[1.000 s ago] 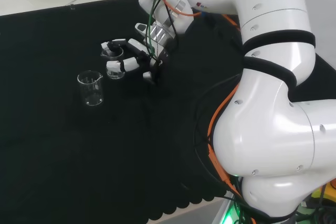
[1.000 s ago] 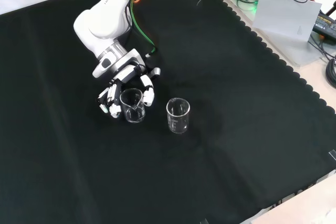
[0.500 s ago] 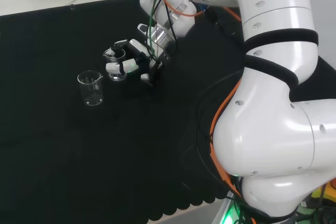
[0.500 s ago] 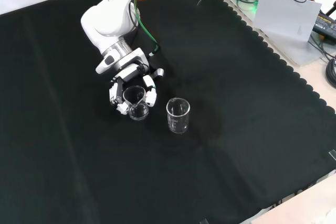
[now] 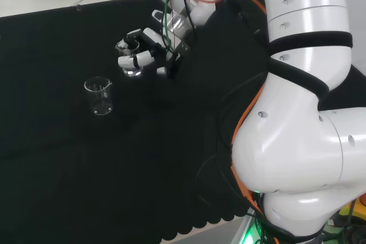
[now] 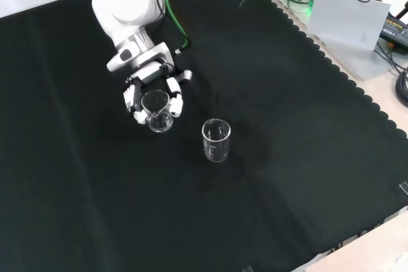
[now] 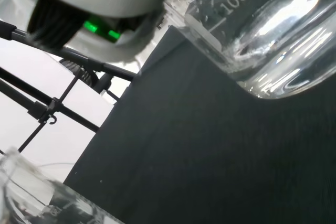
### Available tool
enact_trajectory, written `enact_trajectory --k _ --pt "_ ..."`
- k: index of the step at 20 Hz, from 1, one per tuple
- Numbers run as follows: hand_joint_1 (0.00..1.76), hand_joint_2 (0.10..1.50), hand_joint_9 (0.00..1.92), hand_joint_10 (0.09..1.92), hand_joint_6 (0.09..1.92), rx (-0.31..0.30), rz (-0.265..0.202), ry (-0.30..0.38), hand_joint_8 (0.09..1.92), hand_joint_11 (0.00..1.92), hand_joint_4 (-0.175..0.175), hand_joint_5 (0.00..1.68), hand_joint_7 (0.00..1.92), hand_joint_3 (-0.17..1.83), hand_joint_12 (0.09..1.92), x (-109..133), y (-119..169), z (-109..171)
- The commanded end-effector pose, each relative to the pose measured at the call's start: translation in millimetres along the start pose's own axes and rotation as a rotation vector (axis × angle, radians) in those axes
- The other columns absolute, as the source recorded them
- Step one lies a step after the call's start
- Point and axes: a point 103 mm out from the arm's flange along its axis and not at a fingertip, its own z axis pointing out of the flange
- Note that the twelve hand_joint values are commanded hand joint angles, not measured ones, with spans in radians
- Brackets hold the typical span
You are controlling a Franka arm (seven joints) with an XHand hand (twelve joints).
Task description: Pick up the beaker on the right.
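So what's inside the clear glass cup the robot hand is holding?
The clear glass beaker in the black and white hand looks empty; black cloth shows through it. The fingers curled round it cover parts of its wall, so those parts stay hidden.

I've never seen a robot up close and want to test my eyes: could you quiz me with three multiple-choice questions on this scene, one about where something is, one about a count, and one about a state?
1. In the front view, where does the free clear glass beaker stand relative to the black and white robot hand?
A. lower right
B. upper left
C. directly above

2. How many clear beakers show on the black cloth?
A. one
B. two
C. four

3. What is the robot hand doing?
A. lying flat on the cloth
B. pointing straight up
C. curled round a small clear beaker

Answers: 1 A, it sits lower and to the right. 2 B, one is held and one stands alone. 3 C, fingers wrap the beaker in both head and front views.
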Motion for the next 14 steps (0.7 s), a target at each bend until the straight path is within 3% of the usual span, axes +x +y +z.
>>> enact_trajectory --k 1,14 --pt "1.43 0.61 1.34 0.60 0.70 0.042 -0.022 -0.080 0.72 1.21 -0.175 1.24 1.27 0.69 0.82 12 -15 -33" --pt "1.43 0.61 1.36 0.57 0.66 0.106 -0.027 -0.135 0.67 1.23 -0.175 1.26 1.30 0.68 0.81 35 -52 -52"
